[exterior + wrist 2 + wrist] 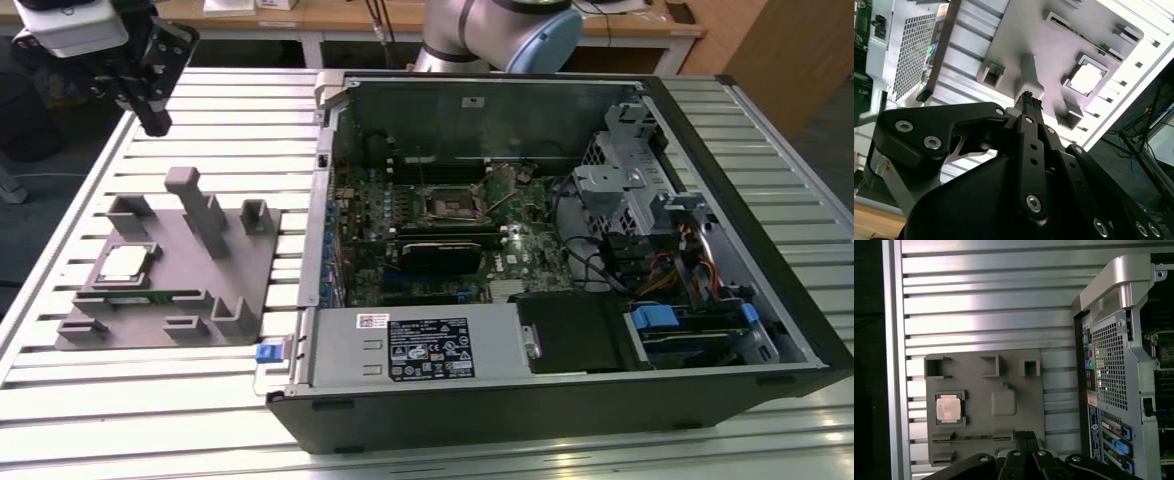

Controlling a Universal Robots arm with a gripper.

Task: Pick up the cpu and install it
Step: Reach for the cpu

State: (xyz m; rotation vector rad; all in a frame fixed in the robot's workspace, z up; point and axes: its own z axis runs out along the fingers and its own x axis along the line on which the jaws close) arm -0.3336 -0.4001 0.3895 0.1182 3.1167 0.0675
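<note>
Silver-topped cpu (123,263) lies flat in pocket by grey holder tray's (174,272) edge. I hold gripper (156,125) high over tray, fingers closed together, nothing between them. Chip well apart from gripper, diagonally across tray; square, no long axis.

Slatted metal table (134,420); wooden desks (347,18) behind; floor (27,240) apparently dark.
</note>
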